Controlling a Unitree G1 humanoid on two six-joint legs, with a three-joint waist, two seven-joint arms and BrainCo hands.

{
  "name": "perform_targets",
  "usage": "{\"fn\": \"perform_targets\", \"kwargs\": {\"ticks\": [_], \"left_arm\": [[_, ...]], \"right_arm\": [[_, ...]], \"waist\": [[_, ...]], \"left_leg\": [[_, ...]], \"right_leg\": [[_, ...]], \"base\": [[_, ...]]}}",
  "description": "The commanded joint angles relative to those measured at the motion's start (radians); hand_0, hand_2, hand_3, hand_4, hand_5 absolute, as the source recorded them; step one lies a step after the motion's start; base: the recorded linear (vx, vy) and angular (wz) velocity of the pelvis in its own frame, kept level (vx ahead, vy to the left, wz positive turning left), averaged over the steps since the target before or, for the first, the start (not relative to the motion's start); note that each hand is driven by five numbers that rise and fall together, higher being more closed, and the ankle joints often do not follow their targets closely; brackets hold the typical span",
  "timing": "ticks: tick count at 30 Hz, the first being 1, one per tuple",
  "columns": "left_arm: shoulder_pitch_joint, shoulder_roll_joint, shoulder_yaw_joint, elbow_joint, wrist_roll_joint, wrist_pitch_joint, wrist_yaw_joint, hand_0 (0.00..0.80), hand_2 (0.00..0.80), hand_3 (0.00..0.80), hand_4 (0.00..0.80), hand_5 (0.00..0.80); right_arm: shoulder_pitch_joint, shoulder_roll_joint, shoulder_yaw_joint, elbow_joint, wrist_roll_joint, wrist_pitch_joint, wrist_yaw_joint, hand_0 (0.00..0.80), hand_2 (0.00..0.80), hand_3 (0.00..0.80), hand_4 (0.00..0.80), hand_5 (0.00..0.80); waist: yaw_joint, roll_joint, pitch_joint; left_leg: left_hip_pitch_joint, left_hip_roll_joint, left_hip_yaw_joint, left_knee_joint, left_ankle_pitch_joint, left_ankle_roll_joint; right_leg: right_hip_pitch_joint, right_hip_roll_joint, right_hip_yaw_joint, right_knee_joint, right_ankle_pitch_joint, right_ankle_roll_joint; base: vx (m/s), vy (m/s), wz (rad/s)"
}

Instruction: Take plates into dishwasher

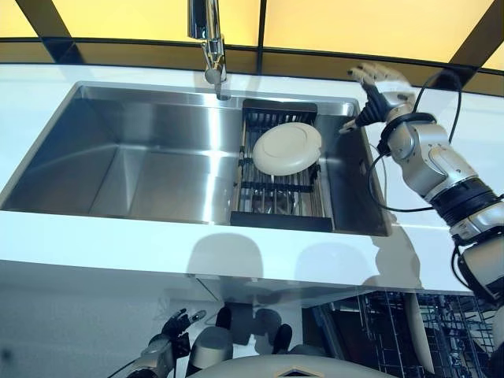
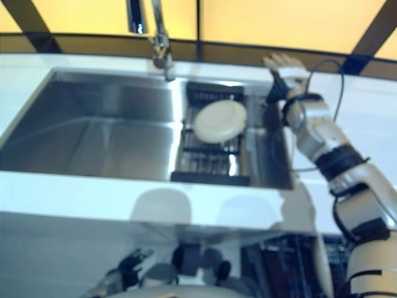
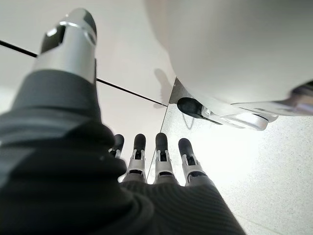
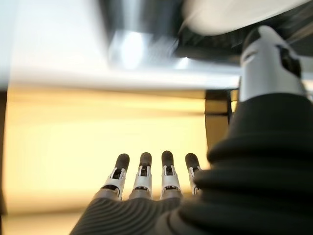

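Just starting: plate (image 1: 287, 147) lying on rack (image 1: 277, 197) in sink (image 1: 142, 169); right robot hand (image 1: 379, 82) hovering over far worktop (image 1: 441, 102), fingers straight, empty; left robot hand (image 3: 151, 161) hanging low, empty, fingers straight

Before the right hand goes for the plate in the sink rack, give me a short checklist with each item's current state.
1. Plate reachable in the rack: ok, it leans on the rack's bars with nothing on top of it.
2. Right hand empty and open: ok, fingers straight, holding nothing.
3. Right hand at the plate: not ok, it is over the counter behind the sink's right end, apart from the plate.
4. Left hand out of the way: ok, low below the counter edge, fingers straight.
5. Dishwasher rack open: ok, its wire basket shows at lower right.
6. Free slot there: cannot tell.
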Motion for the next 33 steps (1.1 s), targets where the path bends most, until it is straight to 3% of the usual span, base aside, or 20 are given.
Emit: {"fn": "perform_targets", "kwargs": {"ticks": [1, 3, 5, 10, 15, 17, 23, 27, 33], "left_arm": [[-0.068, 0.021, -0.031, 0.053, 0.025, -0.014, -0.008, 0.0, 0.0, 0.0, 0.0, 0.0], [-0.077, 0.019, -0.041, 0.063, 0.018, -0.014, -0.005, 0.0, 0.0, 0.0, 0.0, 0.0], [-0.079, 0.018, -0.047, 0.071, 0.016, -0.019, -0.01, 0.0, 0.0, 0.0, 0.0, 0.0], [-0.068, 0.009, -0.05, 0.065, 0.019, -0.022, -0.006, 0.0, 0.0, 0.0, 0.0, 0.0], [-0.063, 0.0, -0.043, 0.059, 0.024, -0.016, 0.003, 0.0, 0.0, 0.0, 0.0, 0.0], [-0.062, -0.003, -0.039, 0.057, 0.02, -0.016, 0.007, 0.0, 0.0, 0.0, 0.0, 0.0], [-0.053, -0.003, -0.023, 0.05, 0.029, -0.022, 0.008, 0.0, 0.0, 0.0, 0.0, 0.0], [-0.056, 0.003, -0.016, 0.051, 0.028, -0.031, 0.003, 0.0, 0.0, 0.0, 0.0, 0.0], [-0.064, 0.01, -0.017, 0.045, 0.031, -0.029, 0.006, 0.0, 0.0, 0.0, 0.0, 0.0]], "right_arm": [[-0.028, 0.033, -0.022, 0.037, 0.235, 0.026, 0.122, 0.0, 0.0, 0.0, 0.0, 0.0], [-0.019, 0.072, -0.037, 0.076, 0.328, 0.022, 0.181, 0.0, 0.0, 0.0, 0.0, 0.0], [-0.011, 0.107, -0.057, 0.115, 0.309, -0.009, 0.198, 0.0, 0.0, 0.0, 0.0, 0.0], [-0.012, 0.114, -0.032, 0.106, 0.031, -0.083, 0.097, 0.0, 0.0, 0.0, 0.0, 0.0], [-0.005, 0.114, 0.009, 0.025, -0.167, -0.07, 0.056, 0.0, 0.0, 0.0, 0.0, 0.0], [-0.003, 0.113, 0.031, -0.008, -0.335, -0.094, -0.016, 0.0, 0.0, 0.0, 0.0, 0.0], [0.008, 0.076, 0.072, -0.063, -0.574, -0.108, -0.197, 0.0, 0.0, 0.0, 0.0, 0.0], [0.03, 0.074, 0.077, -0.088, -0.403, -0.029, -0.118, 0.0, 0.0, 0.0, 0.0, 0.0], [0.009, 0.051, 0.098, -0.067, -0.561, -0.096, -0.121, 0.0, 0.0, 0.0, 0.0, 0.0]], "waist": [[0.032, -0.033, -0.002], [0.033, -0.031, 0.002], [0.036, -0.029, 0.004], [0.04, -0.026, 0.008], [0.037, -0.027, 0.007], [0.037, -0.026, 0.009], [0.044, -0.027, 0.012], [0.044, -0.03, 0.019], [0.045, -0.034, 0.027]], "left_leg": [[0.057, 0.03, -0.009, -0.002, -0.082, -0.032], [0.062, 0.031, -0.01, -0.002, -0.083, -0.033], [0.063, 0.03, -0.014, -0.002, -0.081, -0.035], [0.064, 0.027, -0.022, -0.002, -0.075, -0.036], [0.067, 0.026, -0.018, -0.002, -0.076, -0.034], [0.065, 0.026, -0.018, -0.002, -0.076, -0.032], [0.053, 0.025, -0.024, -0.002, -0.076, -0.025], [0.039, 0.027, -0.022, -0.002, -0.072, -0.025], [0.037, 0.025, -0.023, -0.002, -0.071, -0.024]], "right_leg": [[0.053, -0.122, 0.01, -0.001, -0.008, 0.124], [0.059, -0.123, 0.009, -0.001, -0.009, 0.12], [0.061, -0.124, 0.008, -0.001, -0.009, 0.118], [0.063, -0.126, 0.009, -0.001, -0.003, 0.123], [0.066, -0.125, 0.013, -0.001, -0.003, 0.125], [0.064, -0.124, 0.017, -0.001, -0.004, 0.127], [0.053, -0.12, 0.018, -0.001, -0.005, 0.13], [0.042, -0.12, 0.017, -0.001, -0.005, 0.131], [0.04, -0.119, 0.013, -0.001, -0.002, 0.129]], "base": [[0.0, 0.0, 0.0], [0.0, 0.0, 0.0], [0.0, 0.0, 0.0], [0.0, 0.0, 0.0], [0.0, 0.0, 0.0], [0.0, 0.0, 0.0], [-0.005, -0.003, 0.0], [-0.051, -0.016, 0.0], [-0.011, -0.007, 0.0]]}}
